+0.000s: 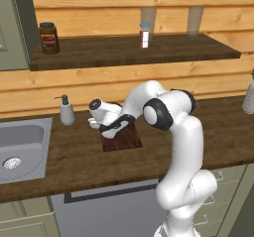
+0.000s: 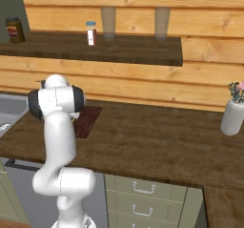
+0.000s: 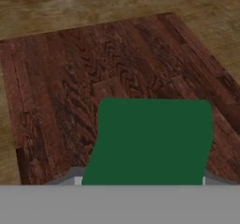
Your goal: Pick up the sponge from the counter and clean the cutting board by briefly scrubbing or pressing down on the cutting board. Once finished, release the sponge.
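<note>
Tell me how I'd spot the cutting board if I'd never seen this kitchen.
Find the long counter with the sink set into it. Right of the sink and the soap pump, under the white arm, lies the cutting board. It is a thin flat rectangle, redder and darker than the worktop, and a green sponge is over it.

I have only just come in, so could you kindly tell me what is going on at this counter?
The white robot arm has reached over the dark wooden cutting board on the counter, beside the sink. Its hand view shows the green sponge right at the tool, over the board, so it appears to be held there for the scrubbing step. Whether the sponge is pressing on the board cannot be told.
</note>
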Controlling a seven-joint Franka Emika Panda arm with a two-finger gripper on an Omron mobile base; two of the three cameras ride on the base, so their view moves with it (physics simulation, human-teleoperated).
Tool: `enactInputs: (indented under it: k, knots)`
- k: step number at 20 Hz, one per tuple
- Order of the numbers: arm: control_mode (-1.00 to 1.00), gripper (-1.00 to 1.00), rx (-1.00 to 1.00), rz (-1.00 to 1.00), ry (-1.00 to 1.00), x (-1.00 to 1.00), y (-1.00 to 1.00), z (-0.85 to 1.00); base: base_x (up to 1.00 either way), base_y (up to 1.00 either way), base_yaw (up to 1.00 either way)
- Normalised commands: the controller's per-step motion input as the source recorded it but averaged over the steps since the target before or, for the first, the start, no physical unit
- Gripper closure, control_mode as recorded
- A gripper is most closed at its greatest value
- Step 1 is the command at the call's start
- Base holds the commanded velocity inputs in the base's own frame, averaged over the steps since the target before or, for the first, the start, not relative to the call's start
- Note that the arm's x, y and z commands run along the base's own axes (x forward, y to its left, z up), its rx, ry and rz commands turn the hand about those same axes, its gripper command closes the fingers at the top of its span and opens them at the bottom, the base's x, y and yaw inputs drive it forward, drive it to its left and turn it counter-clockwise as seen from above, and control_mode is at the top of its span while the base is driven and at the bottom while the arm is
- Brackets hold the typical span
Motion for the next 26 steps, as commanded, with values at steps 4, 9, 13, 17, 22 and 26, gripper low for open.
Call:
enactInputs:
  k: [4,9,13,17,22,26]
  knots:
    - [-1.0,1.0,0.0,-0.04,0.0,0.0,-0.01,-0.01,0.0,0.0,0.0]
    - [-1.0,1.0,-0.02,-0.06,0.0,0.0,-0.45,-0.08,0.0,0.0,0.0]
    - [-1.0,1.0,-0.01,-0.09,0.0,0.02,-0.76,-0.14,0.0,0.0,0.0]
    - [-1.0,1.0,-0.01,-0.1,0.0,0.08,-0.79,-0.13,0.0,0.0,0.0]
    - [-1.0,1.0,0.0,-0.1,0.0,0.02,-0.72,-0.08,0.0,0.0,0.0]
    - [-1.0,1.0,0.0,-0.08,0.0,0.0,-0.64,-0.03,0.0,0.0,0.0]
